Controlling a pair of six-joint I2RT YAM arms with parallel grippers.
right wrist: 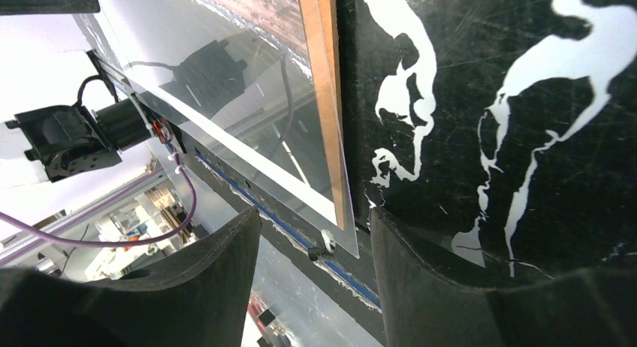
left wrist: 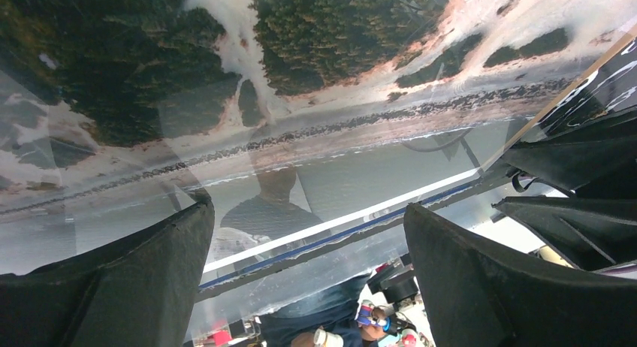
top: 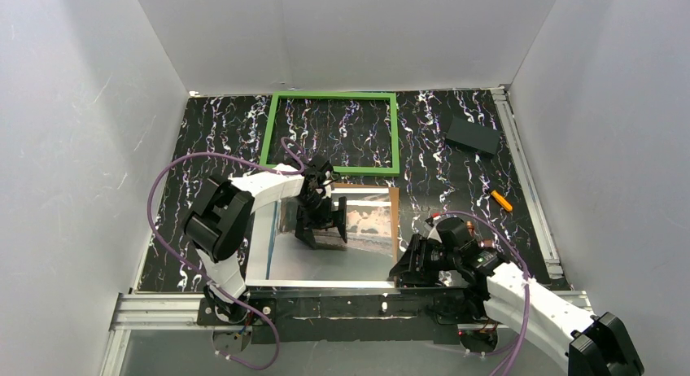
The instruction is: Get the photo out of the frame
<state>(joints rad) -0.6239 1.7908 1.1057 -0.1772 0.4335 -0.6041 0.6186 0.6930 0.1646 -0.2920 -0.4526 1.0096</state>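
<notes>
The green frame (top: pixel 334 132) lies empty at the back of the table. In front of it lies a stack. The photo (top: pixel 370 221) rests on a brown backing panel (top: pixel 395 217) under a reflective clear pane (top: pixel 325 262). My left gripper (top: pixel 323 229) hangs open just above the stack's middle. In the left wrist view (left wrist: pixel 308 212) its jaws straddle the photo (left wrist: pixel 315 76) and its white border. My right gripper (top: pixel 404 268) is open at the stack's near right corner. In the right wrist view (right wrist: pixel 314 215) its jaws straddle the pane's corner (right wrist: pixel 342 238), beside the backing panel's edge (right wrist: pixel 324 76).
A dark grey block (top: pixel 472 135) lies at the back right, and a small orange object (top: pixel 501 200) lies right of the stack. Aluminium rails run along the near edge (top: pixel 358 299) and the right side (top: pixel 529 181). White walls enclose the black marbled table (top: pixel 211 148).
</notes>
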